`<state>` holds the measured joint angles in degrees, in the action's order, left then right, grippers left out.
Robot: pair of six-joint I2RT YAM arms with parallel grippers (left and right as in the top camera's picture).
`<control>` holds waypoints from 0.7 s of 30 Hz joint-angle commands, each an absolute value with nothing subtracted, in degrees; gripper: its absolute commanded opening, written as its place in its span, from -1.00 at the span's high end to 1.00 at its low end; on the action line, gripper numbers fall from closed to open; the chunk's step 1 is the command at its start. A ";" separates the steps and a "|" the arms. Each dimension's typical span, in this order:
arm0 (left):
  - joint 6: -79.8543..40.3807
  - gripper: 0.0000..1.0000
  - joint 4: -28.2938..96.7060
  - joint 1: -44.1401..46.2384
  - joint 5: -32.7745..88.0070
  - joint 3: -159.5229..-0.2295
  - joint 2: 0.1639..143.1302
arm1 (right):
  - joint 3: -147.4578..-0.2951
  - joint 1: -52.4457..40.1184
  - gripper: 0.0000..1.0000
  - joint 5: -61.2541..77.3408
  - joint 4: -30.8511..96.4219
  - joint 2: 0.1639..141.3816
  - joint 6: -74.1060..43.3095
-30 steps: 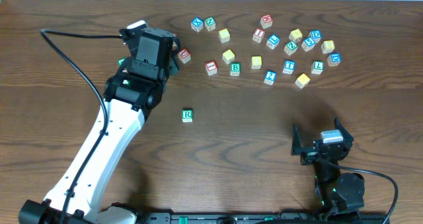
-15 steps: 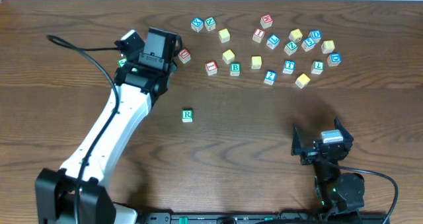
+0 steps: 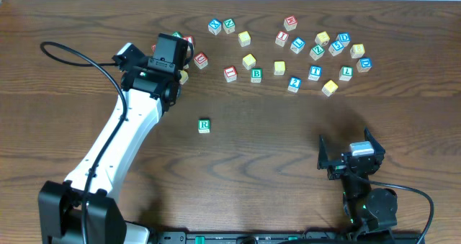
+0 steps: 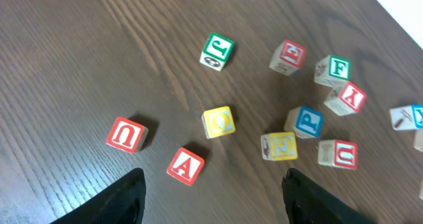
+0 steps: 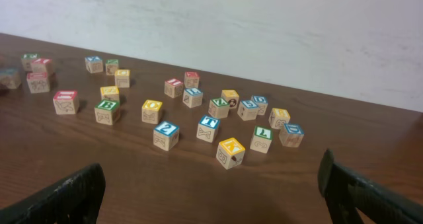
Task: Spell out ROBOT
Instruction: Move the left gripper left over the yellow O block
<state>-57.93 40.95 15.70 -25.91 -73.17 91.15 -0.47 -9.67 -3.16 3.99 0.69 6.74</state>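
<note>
The green R cube [image 3: 204, 125] sits alone at mid-table. The green B cube [image 3: 256, 75] and the blue T cube [image 3: 315, 72] lie in the far scatter, with two yellow-topped cubes [image 3: 249, 60] [image 3: 279, 68] by the B. B [image 5: 107, 110] and T [image 5: 208, 128] also show in the right wrist view. My left gripper [image 3: 169, 48] is open and empty above the far-left cubes. Its wrist view shows the gripper [image 4: 215, 204] over a yellow cube marked O [image 4: 218, 121]. My right gripper [image 3: 349, 149] is open and empty near the front, also seen in its wrist view [image 5: 211, 204].
Red A [image 4: 185, 166] and red U [image 4: 126, 134] cubes lie just ahead of the left fingers, with a green J [image 4: 217, 50] farther on. The blue 2 cube [image 3: 294, 83] and a yellow cube [image 3: 330, 88] lie at the near edge of the scatter. A cable [image 3: 72, 60] loops left.
The left arm has come down a little and its wrist has turned. The R cube and the right arm have not moved.
</note>
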 commanded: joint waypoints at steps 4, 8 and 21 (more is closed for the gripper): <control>-59.20 -0.31 40.25 14.79 -26.11 -74.72 96.03 | -0.30 -9.04 -0.98 -2.87 4.10 0.34 7.35; -58.83 -0.31 38.00 14.79 -23.94 -74.72 98.63 | -0.32 -9.04 -0.99 -2.87 4.10 0.34 7.35; -57.04 -0.30 33.50 13.34 -22.57 -74.74 101.06 | -0.32 -9.04 -0.99 -2.87 4.10 0.38 7.38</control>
<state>-58.04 33.50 14.52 -22.35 -73.19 100.47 -0.47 -9.67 -3.16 3.99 0.69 6.74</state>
